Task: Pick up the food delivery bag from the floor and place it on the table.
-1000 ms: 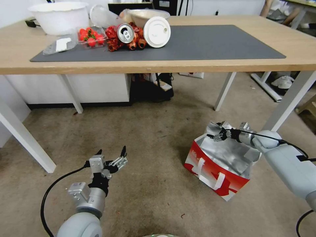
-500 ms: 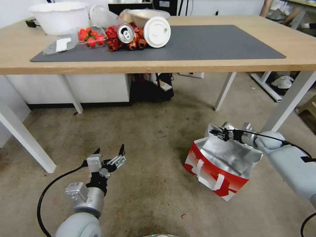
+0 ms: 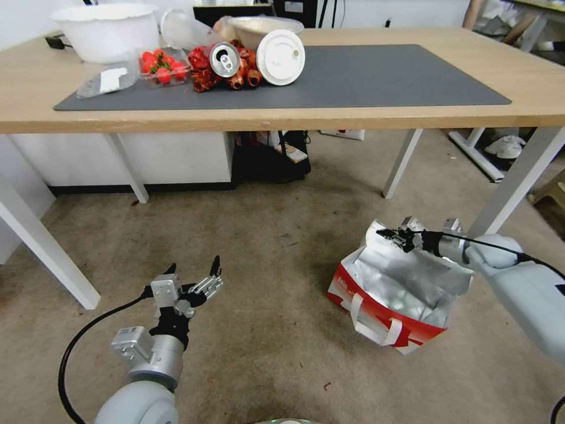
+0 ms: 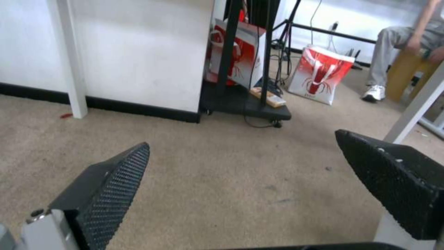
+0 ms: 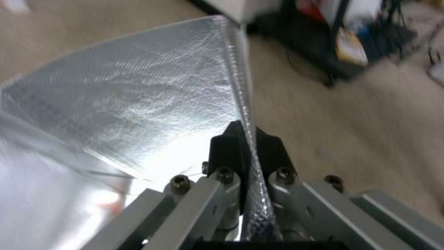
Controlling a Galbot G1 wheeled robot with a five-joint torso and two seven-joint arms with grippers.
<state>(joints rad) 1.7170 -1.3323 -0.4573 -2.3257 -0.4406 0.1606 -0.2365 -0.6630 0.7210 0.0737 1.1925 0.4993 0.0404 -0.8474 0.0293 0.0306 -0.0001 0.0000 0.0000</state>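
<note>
The floor [image 3: 265, 235] carries the food delivery bag [image 3: 394, 294] at four o'clock. The table [image 3: 529, 88] at twelve o'clock bears a dark grey mat [image 3: 382, 76].

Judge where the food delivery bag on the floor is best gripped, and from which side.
Probably the far upper rim, from above on the robot's right. The food delivery bag stands open-topped, its foil wall upright and thin enough to pinch; the right gripper is shut on that edge. The white handles droop against the red front. The left gripper hangs open, apart.
</note>
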